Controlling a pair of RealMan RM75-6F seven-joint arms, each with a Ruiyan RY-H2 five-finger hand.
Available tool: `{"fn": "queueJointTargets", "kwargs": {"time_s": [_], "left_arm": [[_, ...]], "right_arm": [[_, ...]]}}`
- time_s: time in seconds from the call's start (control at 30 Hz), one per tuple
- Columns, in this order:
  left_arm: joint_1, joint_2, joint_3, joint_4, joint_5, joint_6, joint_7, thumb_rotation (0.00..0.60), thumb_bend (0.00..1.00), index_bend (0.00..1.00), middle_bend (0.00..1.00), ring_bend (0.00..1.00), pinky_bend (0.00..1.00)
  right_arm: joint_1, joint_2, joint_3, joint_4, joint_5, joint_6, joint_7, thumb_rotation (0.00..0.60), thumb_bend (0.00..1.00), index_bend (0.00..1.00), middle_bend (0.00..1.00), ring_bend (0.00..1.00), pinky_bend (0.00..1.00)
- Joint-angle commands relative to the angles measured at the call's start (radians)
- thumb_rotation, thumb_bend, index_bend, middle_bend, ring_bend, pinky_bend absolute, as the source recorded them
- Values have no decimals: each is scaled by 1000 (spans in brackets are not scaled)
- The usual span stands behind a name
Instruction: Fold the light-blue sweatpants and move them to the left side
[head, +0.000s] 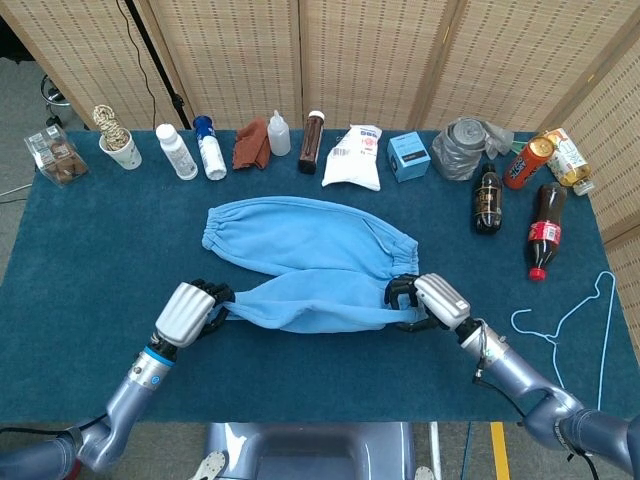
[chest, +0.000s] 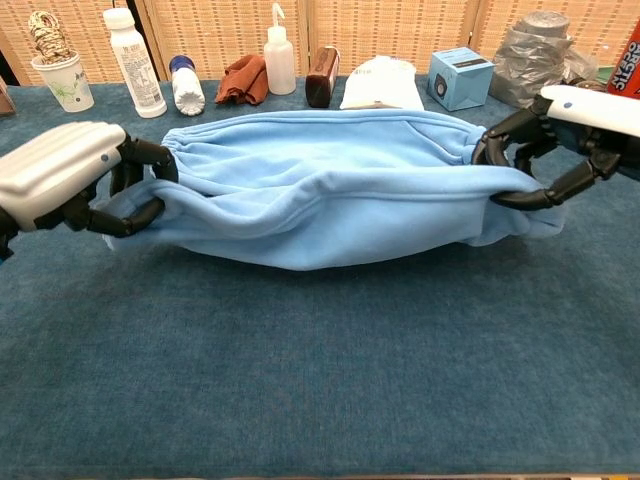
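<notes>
The light-blue sweatpants (head: 310, 250) (chest: 330, 190) lie across the middle of the dark blue table. The far leg rests flat; the near leg is lifted and stretched between my two hands. My left hand (head: 190, 310) (chest: 75, 180) grips the cuff end of the near leg at the left. My right hand (head: 428, 300) (chest: 560, 135) grips the waistband end at the right. The raised near leg sags in the middle, just above the cloth.
Along the back edge stand a paper cup (head: 120, 148), white bottles (head: 176, 152), a brown cloth (head: 250, 145), a white bag (head: 355, 158) and a blue box (head: 408, 156). Drink bottles (head: 545, 230) and a wire hanger (head: 570, 320) lie at the right.
</notes>
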Motion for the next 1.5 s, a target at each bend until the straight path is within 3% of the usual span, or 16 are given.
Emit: {"fn": "queueJointTargets", "kwargs": {"time_s": [0.03,0.33,0.63,0.9,1.5], "left_arm": [[-39,61,-46,-76,-46,-64,66,600,531,711,577,647,606],[-103,113,-129,-144,-153,-164,156,600,531,760,608,666,591],[-177,83,-203,-80,-281,-261,212,600,518,794,618,661,533],[-252,44,-260,18,-399,-351,259,600,515,795,619,661,512],[-387,-77,-306,244,-543,-433,330,600,514,799,619,661,496]], "right_arm": [[31,17,33,-35,33,-44,-8,600,538,670,478,405,633],[94,44,113,-72,137,-171,-27,600,543,670,479,405,633],[151,37,184,-15,241,-291,-72,600,544,671,481,407,635],[196,10,222,101,301,-392,-54,600,544,671,481,407,635],[284,-121,255,383,327,-534,64,600,549,672,481,407,635]]}}
